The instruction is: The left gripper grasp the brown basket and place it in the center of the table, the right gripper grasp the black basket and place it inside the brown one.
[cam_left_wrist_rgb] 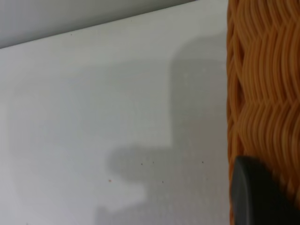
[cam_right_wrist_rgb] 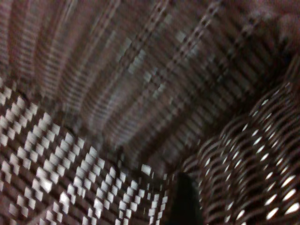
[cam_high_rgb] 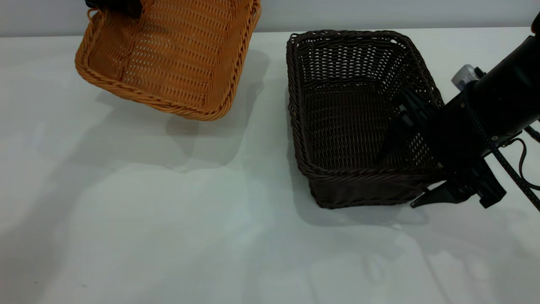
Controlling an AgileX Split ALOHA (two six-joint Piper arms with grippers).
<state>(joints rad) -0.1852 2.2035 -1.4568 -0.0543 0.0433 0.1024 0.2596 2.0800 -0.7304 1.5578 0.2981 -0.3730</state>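
Observation:
The brown basket (cam_high_rgb: 177, 59) hangs tilted above the table (cam_high_rgb: 168, 219) at the far left, its shadow below it. My left gripper (cam_high_rgb: 114, 6) is shut on its far rim; in the left wrist view one of its fingers (cam_left_wrist_rgb: 255, 197) presses on the orange weave (cam_left_wrist_rgb: 267, 84). The black basket (cam_high_rgb: 350, 118) rests on the table right of centre. My right gripper (cam_high_rgb: 398, 181) is open and straddles the basket's near right wall, one jaw inside and one outside. In the right wrist view a dark finger (cam_right_wrist_rgb: 183, 201) stands just beside the inner wall (cam_right_wrist_rgb: 243, 168).
The right arm's thick black body (cam_high_rgb: 493, 109) and its dangling cables (cam_high_rgb: 523, 169) reach in from the right edge. A wide bare stretch of white tabletop lies in front of both baskets. A grey wall (cam_high_rgb: 379, 12) runs along the table's far edge.

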